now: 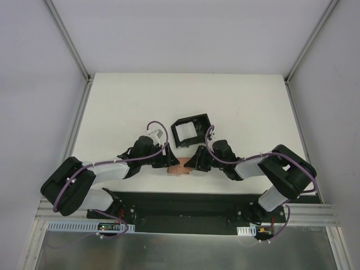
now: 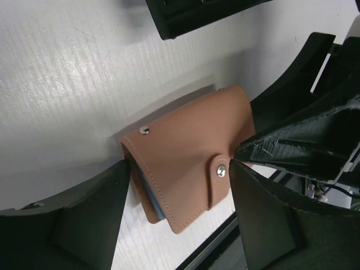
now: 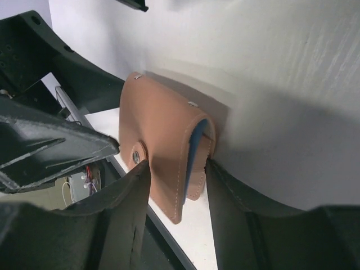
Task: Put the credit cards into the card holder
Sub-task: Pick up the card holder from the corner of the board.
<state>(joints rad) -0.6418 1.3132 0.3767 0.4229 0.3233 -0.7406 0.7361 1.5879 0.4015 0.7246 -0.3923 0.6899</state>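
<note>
1. Where the two arms meet, near the front edge of the table (image 1: 242,107), we find the wallet (image 1: 180,167) lying on the white top, with one claw at each end of it
2. We see the wallet folded over, its tan face up, with a rounded tab (image 2: 219,180) carrying a metal stud wrapped over one side
3. We make out the thin edge of a blue card (image 2: 153,201) inside the fold; from the right wrist the same blue strip shows between the two leather leaves, and how many cards sit in there we cannot tell
4. Our left claw (image 2: 179,169) straddles the wallet with its jaws well apart, one finger (image 2: 73,225) by the side where the blue shows and the other by the tab, both right up against the leather; whether they squeeze it we cannot tell
5. Our right claw (image 3: 177,164) straddles the opposite end with its jaws partly apart, one finger against the tab and the other against the side where the blue shows; we cannot tell whether it grips or merely touches
6. Beyond the wallet, near but apart from it, we see a black frame (image 1: 191,130) holding white pieces
</note>
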